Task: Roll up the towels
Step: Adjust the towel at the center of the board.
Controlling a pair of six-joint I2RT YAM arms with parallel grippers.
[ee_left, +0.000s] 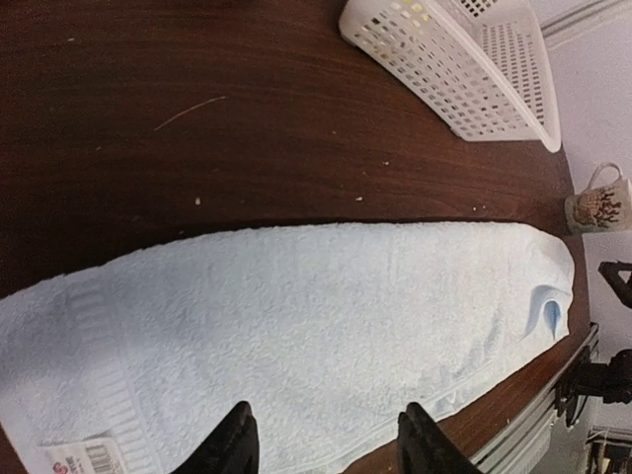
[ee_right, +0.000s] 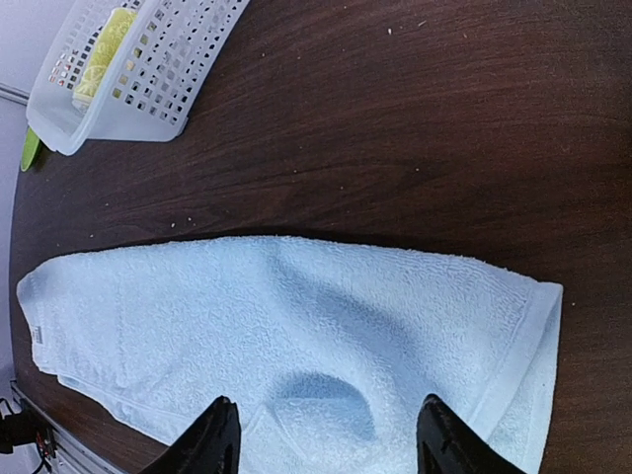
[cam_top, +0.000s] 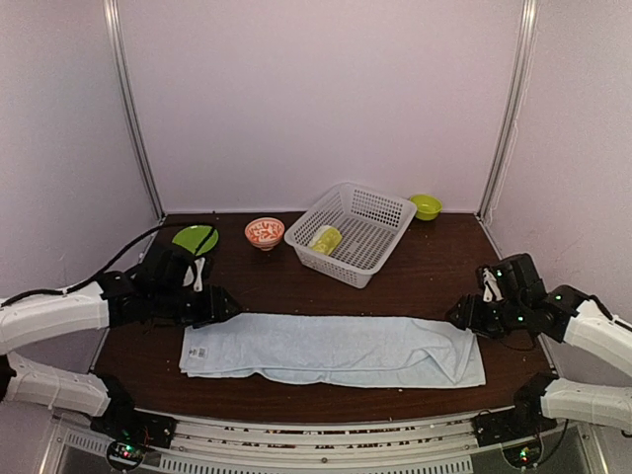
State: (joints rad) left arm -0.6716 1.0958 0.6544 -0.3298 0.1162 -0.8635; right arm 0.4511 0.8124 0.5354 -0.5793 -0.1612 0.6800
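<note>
2 claws bracket the work. At the left, the left claw (ee_left: 326, 444) hangs spread and empty over the labelled end of the pale blue towel (cam_top: 336, 348), a long folded strip across the near counter (cam_top: 425, 276). Further right and far, the lime-green towel (cam_top: 325, 239) looks rolled inside the white mesh basket (cam_top: 341, 265). The right claw (ee_right: 326, 434) hangs spread and empty over the right end. Best to start at 1 short end, tuck the first turn tight, keep the edges square and pin the other end.

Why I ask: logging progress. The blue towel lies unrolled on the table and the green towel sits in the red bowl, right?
Not the bowl: the green towel sits in the white basket, per the top view. The rest holds.
</note>
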